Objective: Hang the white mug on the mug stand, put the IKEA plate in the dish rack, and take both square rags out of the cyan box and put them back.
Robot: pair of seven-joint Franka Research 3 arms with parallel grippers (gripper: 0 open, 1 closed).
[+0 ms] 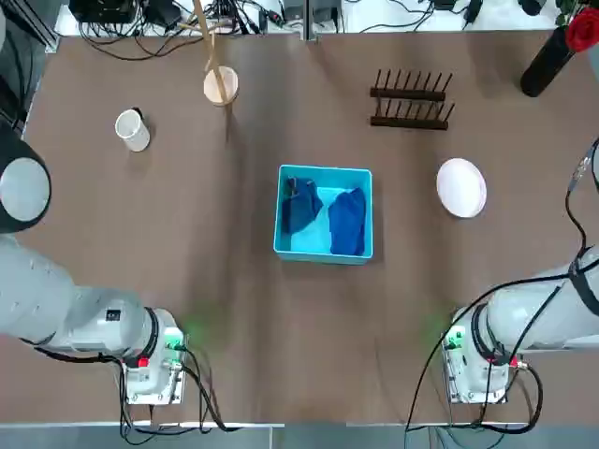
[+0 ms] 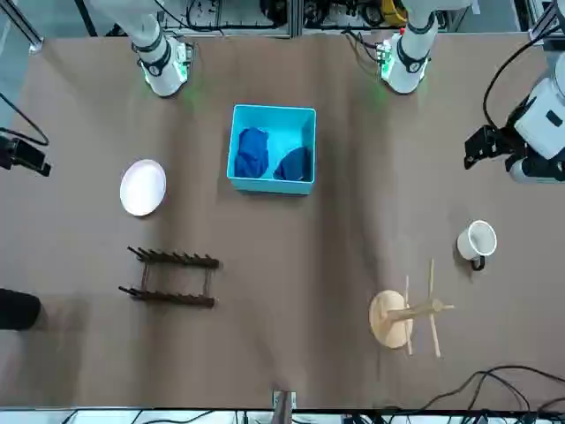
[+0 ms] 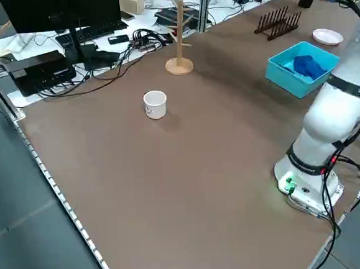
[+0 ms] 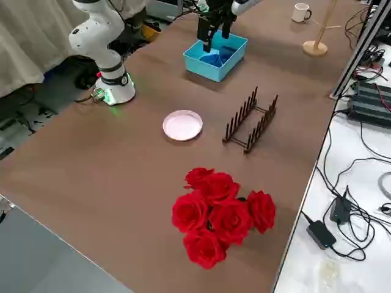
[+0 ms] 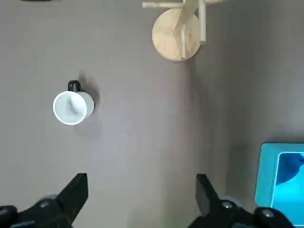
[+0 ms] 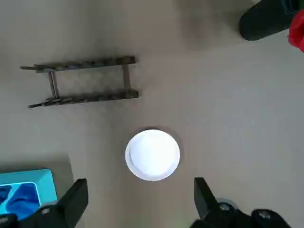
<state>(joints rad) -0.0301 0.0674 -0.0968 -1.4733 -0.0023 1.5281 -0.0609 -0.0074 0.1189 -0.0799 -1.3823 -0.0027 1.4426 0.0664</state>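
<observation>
The cyan box (image 1: 324, 213) is being seen near the middle of the table (image 1: 234, 309), with both square rags (image 1: 347, 223) lying inside it, side by side. The white mug (image 1: 132, 130) is being seen upright toward the table's far left corner, handle turned to the far edge. The mug stand (image 1: 220, 86) is standing close to the far edge, left of centre, well apart from the mug. The dish rack (image 1: 411, 99) is sitting near the far edge, right of centre, pegs upright and unoccupied. The IKEA plate (image 1: 461, 187) is lying flat between the rack and the right edge, apart from both rack and box.

The left end effector (image 5: 141, 194) is being held high over the table's left half, fingers spread wide, nothing between them. The right end effector (image 6: 137, 197) is being held likewise above the plate's side of the table, fingers wide apart and gripping nothing.

A bunch of red roses (image 4: 221, 215) is standing at the far right corner. No legible brand, label or writing is being made out on any item.
</observation>
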